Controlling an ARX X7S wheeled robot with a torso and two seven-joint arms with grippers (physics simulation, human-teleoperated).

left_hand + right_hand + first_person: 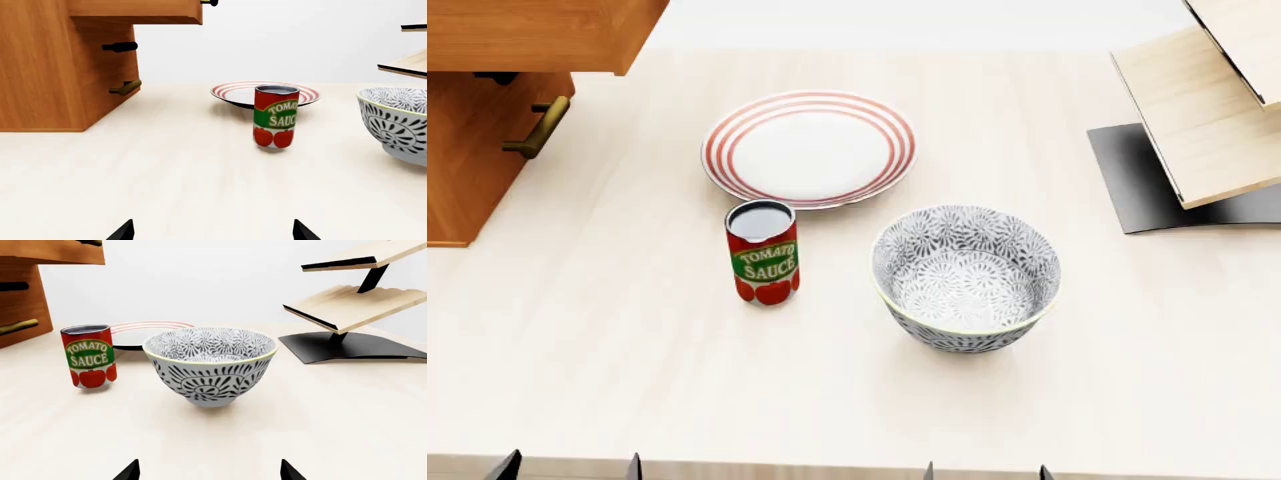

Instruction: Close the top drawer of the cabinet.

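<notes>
The orange-brown cabinet (467, 170) stands at the far left of the table. Its top drawer (534, 35) is pulled out and juts past the cabinet front; it also shows in the left wrist view (133, 11) with its handle end (209, 3). A lower drawer handle (537, 128) shows beneath it. My left gripper (567, 468) is open and empty at the table's near edge, far from the cabinet; its fingertips (121, 232) are wide apart. My right gripper (985, 472) is open and empty at the near edge, its fingertips (129, 472) wide apart.
A tomato sauce can (763, 252) stands mid-table. A red-striped plate (809, 148) lies behind it. A patterned bowl (966, 278) sits right of the can. A pale wood rack on a dark base (1201, 120) stands at the far right.
</notes>
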